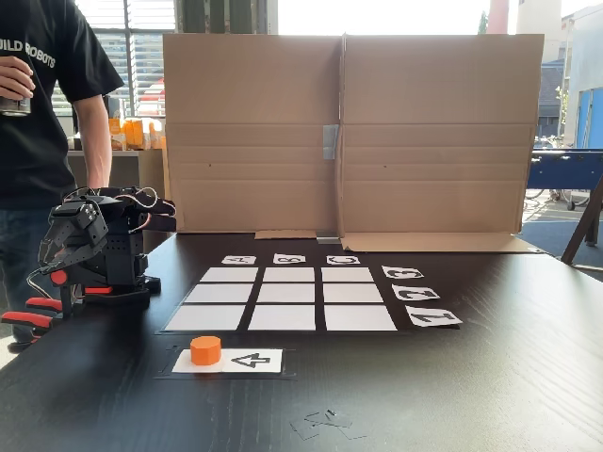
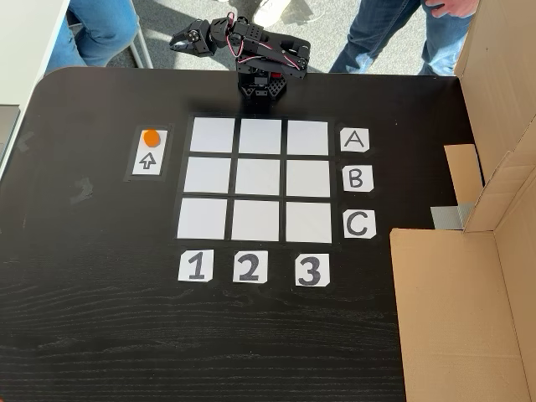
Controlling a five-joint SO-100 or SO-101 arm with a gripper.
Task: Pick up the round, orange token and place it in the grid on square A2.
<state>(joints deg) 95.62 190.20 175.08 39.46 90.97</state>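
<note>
The arm sits folded at the table [image 1: 490, 377] edge, its tool [image 2: 182, 38] (jaw gap too small to judge) holding nothing. The token [image 1: 205, 350] rests on the arrow card [image 1: 247, 361], well apart from the tool, just beside the grid [image 2: 260, 180]; square A2 [image 2: 260, 136] lies bare.

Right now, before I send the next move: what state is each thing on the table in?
token: upright on the arrow card, not gripped
arrow card: flat beside the grid, arrow pointing at the token
grid: all nine squares bare
square A2: empty
gripper: folded back at the table edge, away from the token; open or shut unclear
cardboard screen: standing upright behind the grid
</note>
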